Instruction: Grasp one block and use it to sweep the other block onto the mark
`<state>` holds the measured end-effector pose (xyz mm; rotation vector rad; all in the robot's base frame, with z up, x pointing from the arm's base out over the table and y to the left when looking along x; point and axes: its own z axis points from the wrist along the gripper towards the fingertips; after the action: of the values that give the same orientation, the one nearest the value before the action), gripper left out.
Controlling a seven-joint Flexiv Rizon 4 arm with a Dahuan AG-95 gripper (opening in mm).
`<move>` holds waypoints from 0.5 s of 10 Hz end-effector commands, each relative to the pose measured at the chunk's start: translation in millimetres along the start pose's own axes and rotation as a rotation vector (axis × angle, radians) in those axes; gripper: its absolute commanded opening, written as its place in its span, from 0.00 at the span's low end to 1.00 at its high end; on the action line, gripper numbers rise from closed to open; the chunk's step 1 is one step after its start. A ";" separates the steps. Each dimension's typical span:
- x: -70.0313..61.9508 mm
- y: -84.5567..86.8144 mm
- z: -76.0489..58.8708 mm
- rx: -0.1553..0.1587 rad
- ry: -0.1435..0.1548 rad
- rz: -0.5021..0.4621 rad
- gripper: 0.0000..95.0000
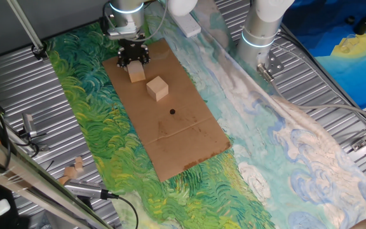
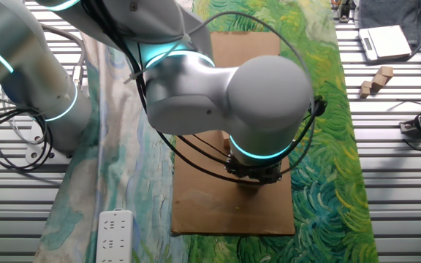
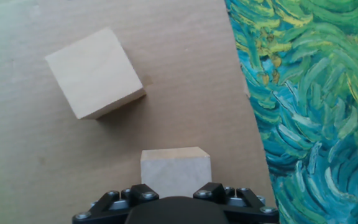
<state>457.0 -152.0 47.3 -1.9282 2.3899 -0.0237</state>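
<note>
Two wooden cubes sit on the cardboard sheet, and I'll place everything off that sheet, going left to right in the first fixed view. Nearest its far-left corner is the gripper, with the held block sticking out below it; the hand view shows that block right at the jaws, so they look closed narrow on it, though the actual contact is hidden. A bit right sits the loose block, turned at an angle, close to the held one but not touching. Further right and toward the sheet's middle is the mark, a tiny black dot. My worry: because the loose block is rotated, a push on one corner could spin it or let it slide past the dot. Room-wise, the sheet's edge by the painted cloth runs just beside the held block in the hand view, while there's plenty of bare cardboard beyond the dot.
</note>
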 end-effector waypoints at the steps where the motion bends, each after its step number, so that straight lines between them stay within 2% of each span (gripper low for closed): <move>1: -1.1 -0.1 -1.3 0.000 -0.001 -0.016 0.00; 4: -1.1 -0.1 -1.3 -0.003 -0.008 -0.016 0.00; 5: -1.7 1.1 -5.4 -0.016 -0.001 -0.006 0.00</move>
<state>457.4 -150.0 52.1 -1.9394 2.3872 -0.0047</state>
